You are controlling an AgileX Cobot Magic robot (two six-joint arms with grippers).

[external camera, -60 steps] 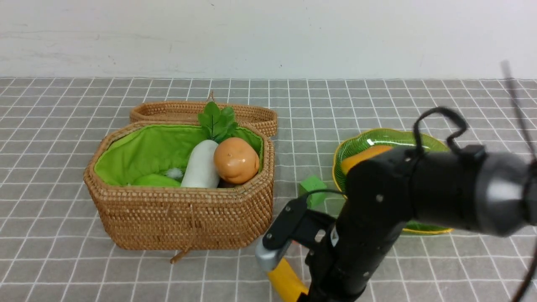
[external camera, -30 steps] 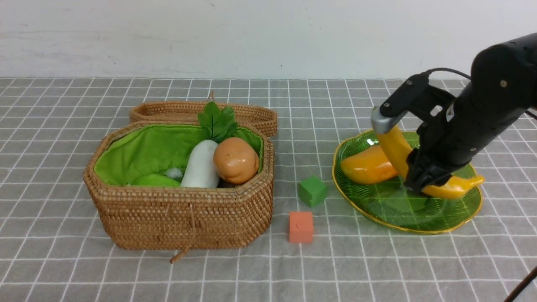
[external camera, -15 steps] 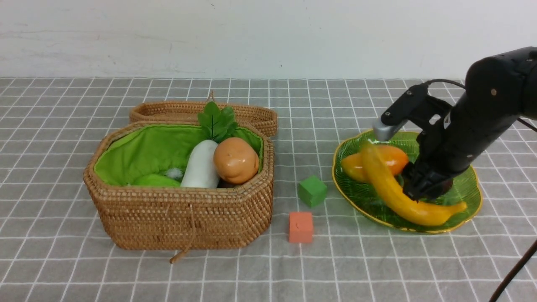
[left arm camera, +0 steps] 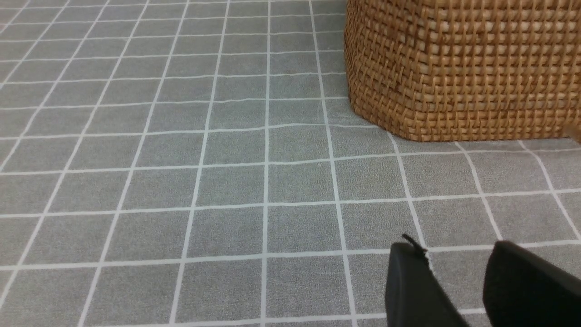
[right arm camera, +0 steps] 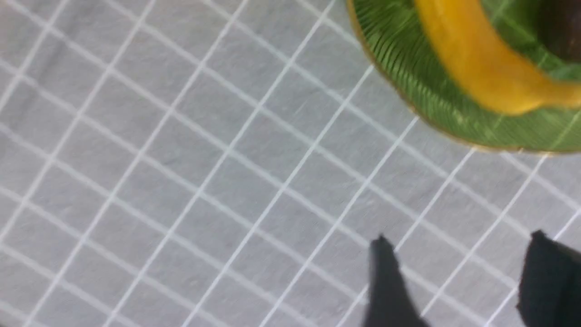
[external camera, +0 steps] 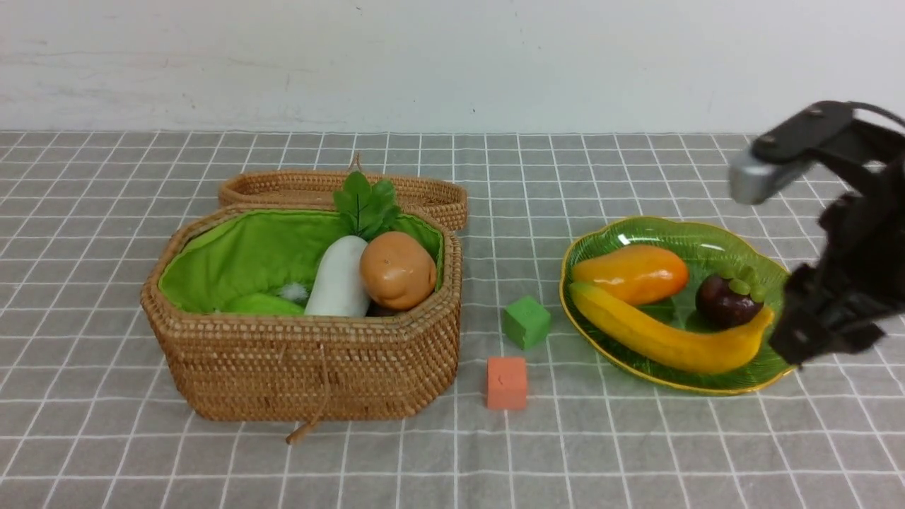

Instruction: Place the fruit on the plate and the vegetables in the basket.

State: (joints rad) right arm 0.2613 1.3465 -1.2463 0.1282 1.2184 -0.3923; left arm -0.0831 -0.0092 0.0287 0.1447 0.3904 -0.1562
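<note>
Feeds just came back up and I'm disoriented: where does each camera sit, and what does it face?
Front: between the arms, facing basket, plate; right arm at right.
Left wrist: low over the cloth, facing basket wall; left pincer.
Right wrist: above cloth, looking down; right pincer, open.
Shared: banana and plate in front and right wrist.

Front cam sat between the arms, facing forward over basket (external camera: pixel 304 318) and plate (external camera: pixel 608 247). Left wrist cam looked low, close at the basket wall (left arm camera: pixel 458 68). Right wrist cam looked down at the plate's rim (right arm camera: pixel 408 81), shared with front.
</note>
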